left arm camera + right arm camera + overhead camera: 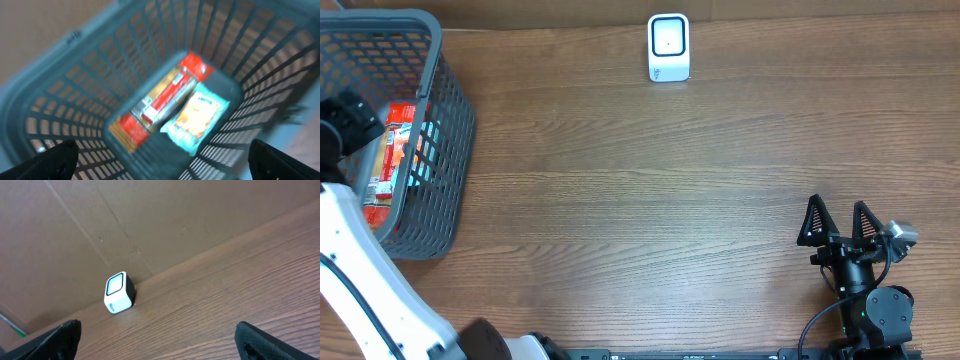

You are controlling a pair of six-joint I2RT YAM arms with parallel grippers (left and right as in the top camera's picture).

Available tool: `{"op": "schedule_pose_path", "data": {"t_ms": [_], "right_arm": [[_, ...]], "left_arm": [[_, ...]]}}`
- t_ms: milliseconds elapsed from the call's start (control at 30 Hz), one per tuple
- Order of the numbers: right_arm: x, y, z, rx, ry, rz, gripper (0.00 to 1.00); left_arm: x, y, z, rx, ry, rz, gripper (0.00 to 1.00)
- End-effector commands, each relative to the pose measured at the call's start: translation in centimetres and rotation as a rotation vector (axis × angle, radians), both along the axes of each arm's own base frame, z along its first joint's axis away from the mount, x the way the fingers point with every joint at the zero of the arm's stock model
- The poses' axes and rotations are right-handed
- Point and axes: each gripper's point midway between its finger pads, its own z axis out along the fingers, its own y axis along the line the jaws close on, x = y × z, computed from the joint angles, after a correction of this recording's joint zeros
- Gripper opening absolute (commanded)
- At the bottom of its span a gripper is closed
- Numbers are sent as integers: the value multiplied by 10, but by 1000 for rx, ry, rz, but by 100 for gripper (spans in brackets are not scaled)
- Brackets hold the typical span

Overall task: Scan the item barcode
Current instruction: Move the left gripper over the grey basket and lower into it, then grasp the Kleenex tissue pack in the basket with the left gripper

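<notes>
Left wrist view: my left gripper [165,162] hangs above the grey mesh basket [75,65], its fingers spread wide and holding nothing. The view is blurred. On the basket floor lie the items to be scanned: a long red packet [165,97] set diagonally, and a pale blue packet [197,117] touching its side.

Overhead view: the basket stands at the table's [650,200] far left corner. The white barcode scanner [669,47] stands at the far edge near the middle, well apart from the basket. My right gripper [840,225] rests low at the near right, its fingers also wide and empty, pointing toward the scanner. I cannot make out a barcode on either packet.
</notes>
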Motion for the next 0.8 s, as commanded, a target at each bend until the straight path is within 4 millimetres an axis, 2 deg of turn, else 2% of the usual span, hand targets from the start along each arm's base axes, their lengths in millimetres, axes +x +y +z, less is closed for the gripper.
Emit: {"op": "schedule_pose_path", "data": {"t_ms": [0,100,300,767], "right_arm": [[0,-1,-2,-6,-3,-6,100],[0,-1,-2,-6,-3,-6,100],[0,-1,-2,-6,-3,-6,100],[0,-1,-2,-6,-3,-6,100]], "left_arm": [[8,15,-31,-102,40,-81,100],[12,21,-55,-192,51,-135,100],[28,22,-89,-313,40,-289,100],[53,38,-155,-359,137,-388,100]]}}
